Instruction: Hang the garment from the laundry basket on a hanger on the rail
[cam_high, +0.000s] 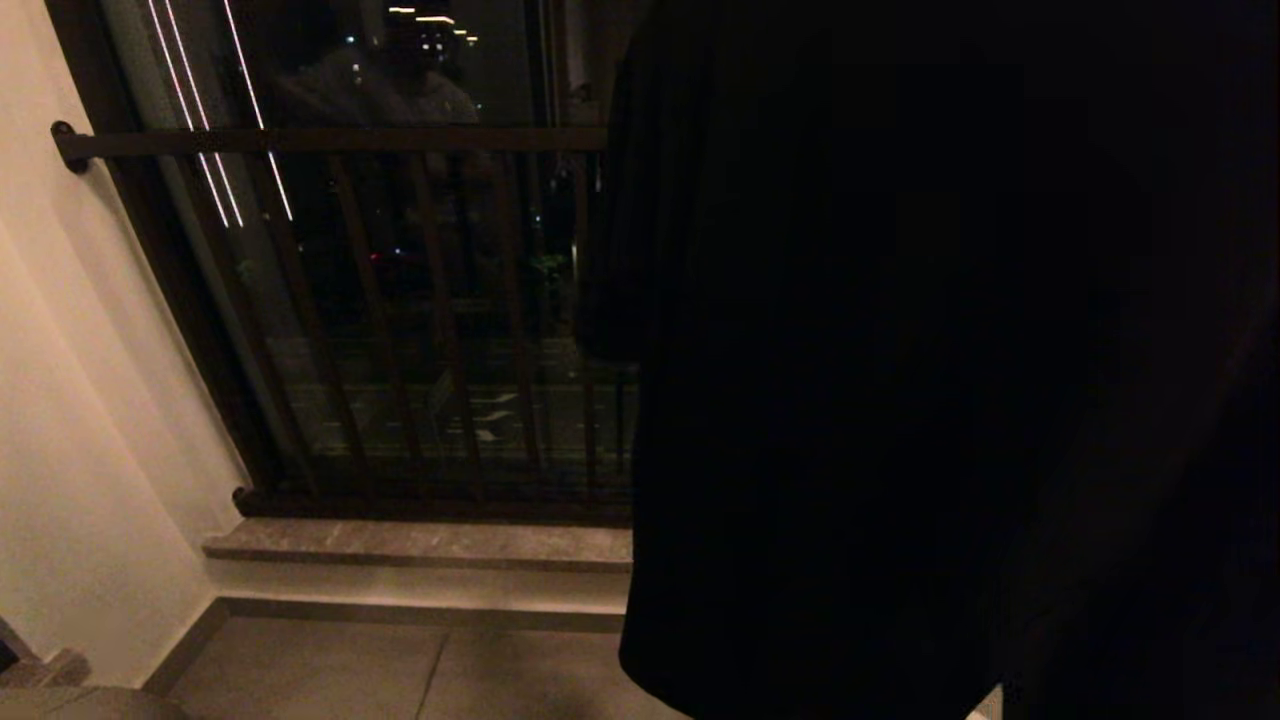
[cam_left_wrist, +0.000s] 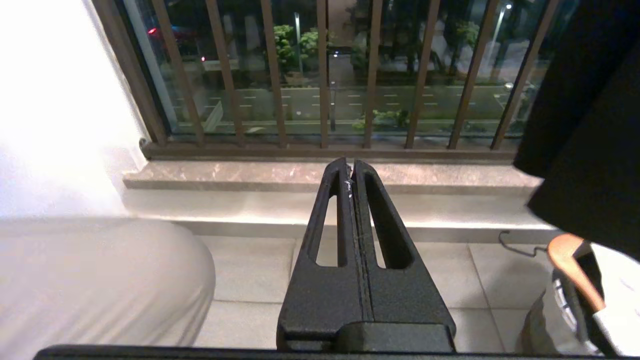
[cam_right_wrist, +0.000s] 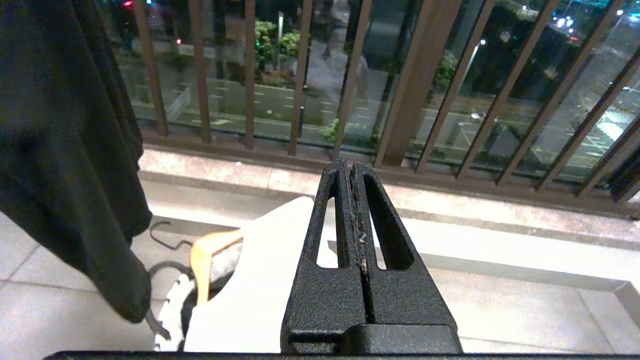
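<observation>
Both arms parked, pointing steeply down toward the window, each seen only from its own wrist camera. Left gripper: black textured fingers with slotted cut-outs, pressed together, nothing between them. Right gripper: same build, tips pressed together, empty. Largest thing in the head view is a black garment, matte soft cloth hanging in loose folds and filling the right half; what holds it up is out of frame. Behind it a dark brown barred window railing over a speckled stone sill; pale square floor tiles below. The laundry basket stands on the tiles near the sill, under the garment's hem, its black-and-white rim partly hidden. In it: a pale cloth, probably a garment, and a wooden hanger with a dark wire hook.
</observation>
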